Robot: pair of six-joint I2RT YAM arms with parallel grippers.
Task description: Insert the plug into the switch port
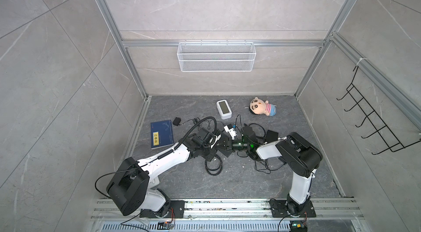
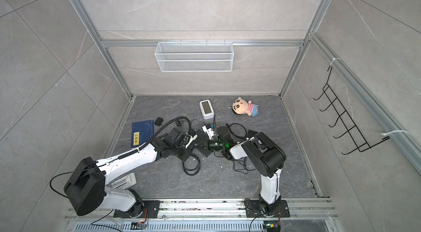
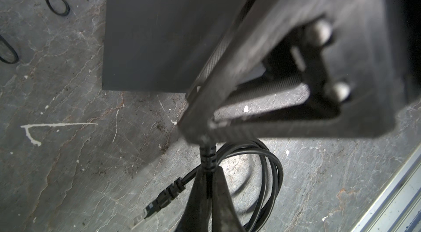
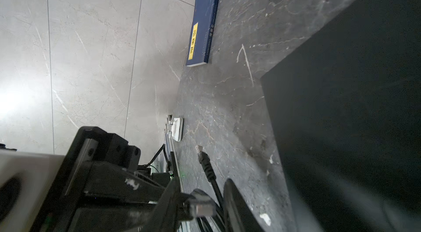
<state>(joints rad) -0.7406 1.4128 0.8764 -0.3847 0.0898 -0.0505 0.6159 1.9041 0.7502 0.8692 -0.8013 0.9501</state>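
You see the plug (image 4: 202, 208) near the black switch (image 4: 353, 128); beyond the switch, a blue book (image 4: 202, 30) lies on the worktop (image 4: 227, 96).

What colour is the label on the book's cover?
Yellow rectangular label on the flat dark blue book; clearest in the right wrist view.

Desk (image 1: 227, 187) centre jammed. Left pincer (image 1: 220, 148), clamped on a plug (image 4: 202, 208), and right pincer (image 1: 230, 147) meet tip to tip right beside a flat black box (image 3: 159, 37); no gap to pass between them. Cable coil (image 1: 213, 165) lies just to the near side; a loose cable tangle (image 1: 265, 167) sprawls under the right arm (image 1: 296, 151). Far side blocked in turn by white adapter block (image 1: 229, 131), white clock (image 1: 224, 109), doll (image 1: 262, 107). Book (image 1: 161, 134) and small black adapter (image 1: 176, 121) take the left edge. Open ground: near edge between the two arm bases (image 1: 293, 208), far left corner, far right corner beyond the doll.
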